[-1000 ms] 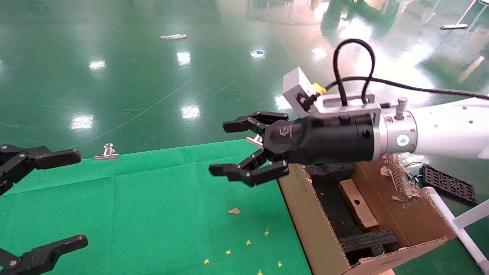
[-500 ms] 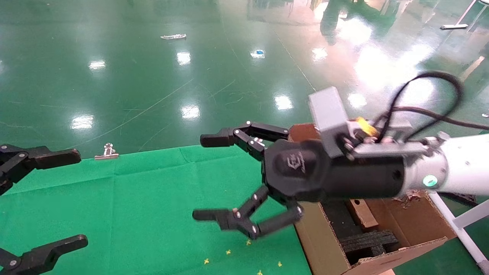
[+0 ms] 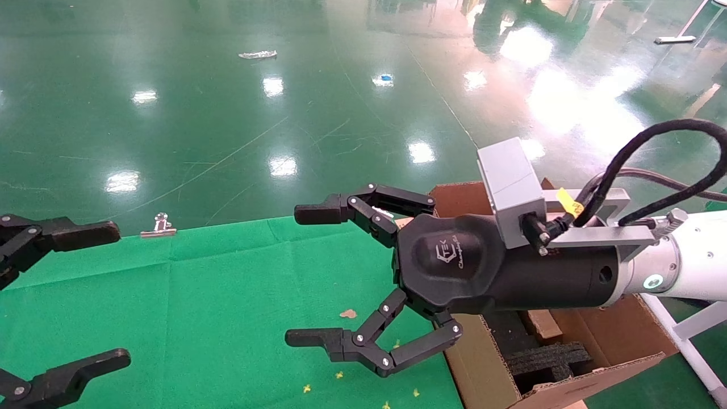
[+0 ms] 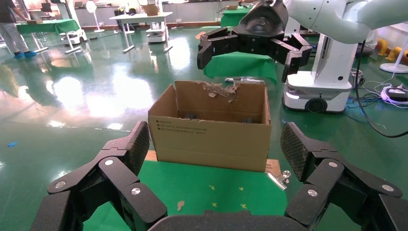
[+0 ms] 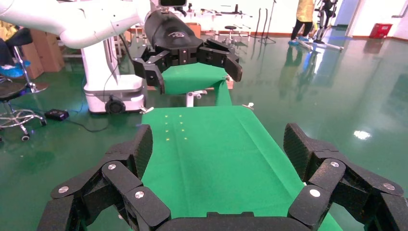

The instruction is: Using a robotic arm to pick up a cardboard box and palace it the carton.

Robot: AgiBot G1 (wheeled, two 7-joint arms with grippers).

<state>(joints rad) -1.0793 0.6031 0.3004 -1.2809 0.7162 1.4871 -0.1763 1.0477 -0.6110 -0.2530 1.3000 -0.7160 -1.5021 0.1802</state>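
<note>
While its jaws stand wide apart and hold nothing, the right end effector [image 3: 309, 278] of the robotic arm [image 3: 690, 267] hangs above the green-covered tabletop [image 3: 187, 295], just beside the near wall of the carton [image 3: 483, 363]. Its black wrist and grey camera block [image 3: 511, 190] cross over the carton's open top, a black cable [image 3: 653, 150] looping up behind them.

The cardboard box [image 3: 542, 325] lies inside the carton, only a small brown corner showing below the wrist, next to a black foam block [image 3: 548, 360]. From the left wrist view the carton [image 4: 210, 130] stands upright at the tabletop's edge, one flap torn ragged [image 4: 222, 89], with the right end effector [image 4: 248, 48] poised above it.

The left end effector [image 3: 68, 295] sits parked at the robot's left side of the tabletop, its fingers [image 4: 122, 149] likewise spread and empty.

A metal binder clip [image 3: 159, 225] rests on the tabletop's far edge. A brown scrap [image 3: 347, 313] and small yellow specks [image 3: 339, 375] dot the cloth below the right end effector.
</note>
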